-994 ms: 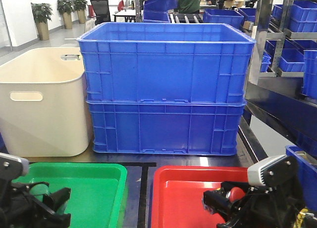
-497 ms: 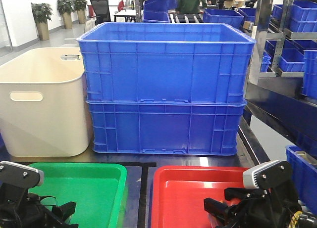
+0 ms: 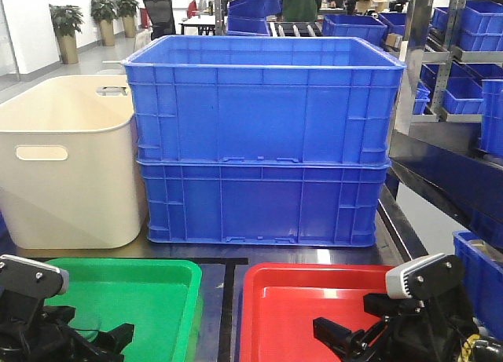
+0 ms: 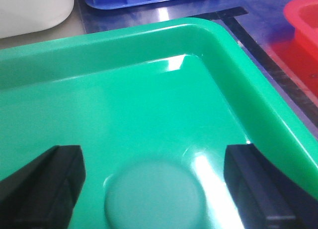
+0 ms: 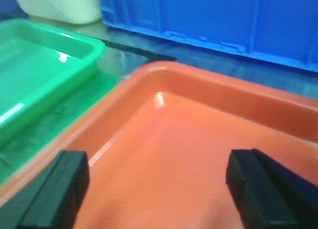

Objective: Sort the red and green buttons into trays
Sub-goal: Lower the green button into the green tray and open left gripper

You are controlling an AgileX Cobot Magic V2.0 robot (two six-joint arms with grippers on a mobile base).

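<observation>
Both buttons had left the fingers since a second earlier: the left gripper (image 4: 151, 182) was spread over the green button (image 4: 155, 195) at six o'clock in the green tray (image 4: 258, 97), while the right gripper (image 5: 154, 187) gaped over the red tray (image 5: 278, 114), red button unseen.

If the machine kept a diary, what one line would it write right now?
left claw: open over green tray | green button: in tray | right claw: open over red tray, empty

2 trays (image 3: 177, 269); 1 green button (image 4: 154, 198); 2 stacked crates (image 3: 263, 103)
</observation>
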